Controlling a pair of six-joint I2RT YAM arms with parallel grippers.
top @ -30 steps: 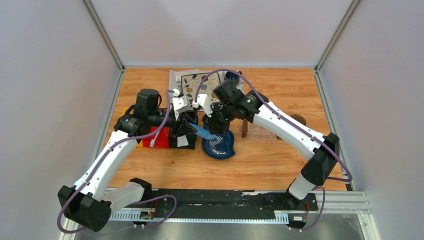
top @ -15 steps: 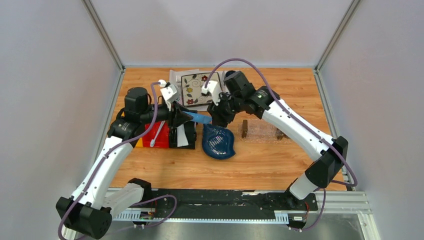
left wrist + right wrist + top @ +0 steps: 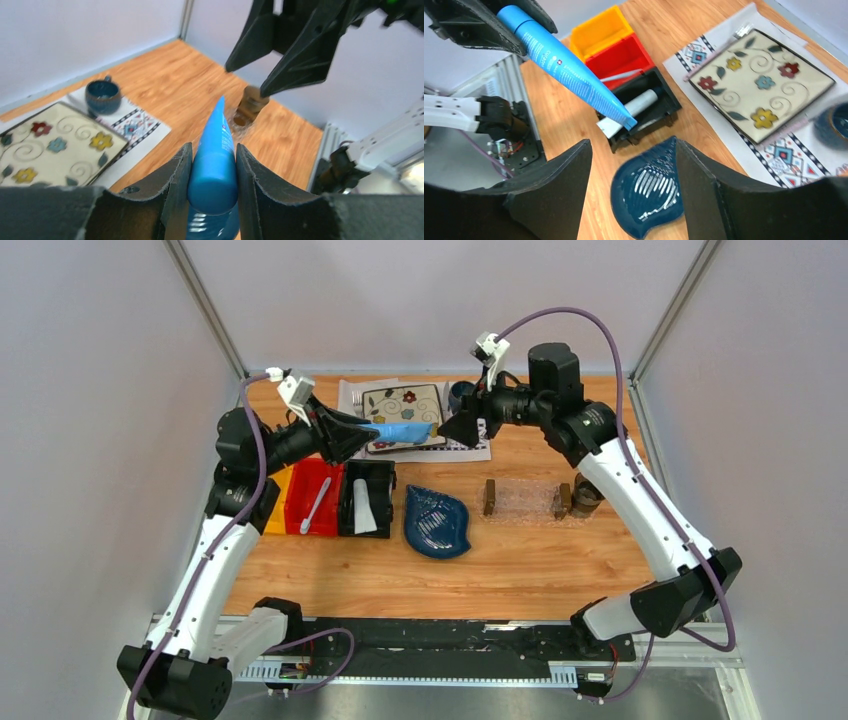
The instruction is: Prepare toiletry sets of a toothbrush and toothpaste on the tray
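Aloft, the blue toothpaste (image 3: 400,429) is being gripped by the left claw (image 3: 368,432) and apparently offered to the open right claw (image 3: 450,428), which must close on its tip.

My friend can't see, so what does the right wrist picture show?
The left gripper holds a blue toothpaste tube out toward the open right gripper. Below on the wooden table sit a black bin with a white tube, a red bin with the toothbrush, a dark blue leaf dish and a flowered plate.
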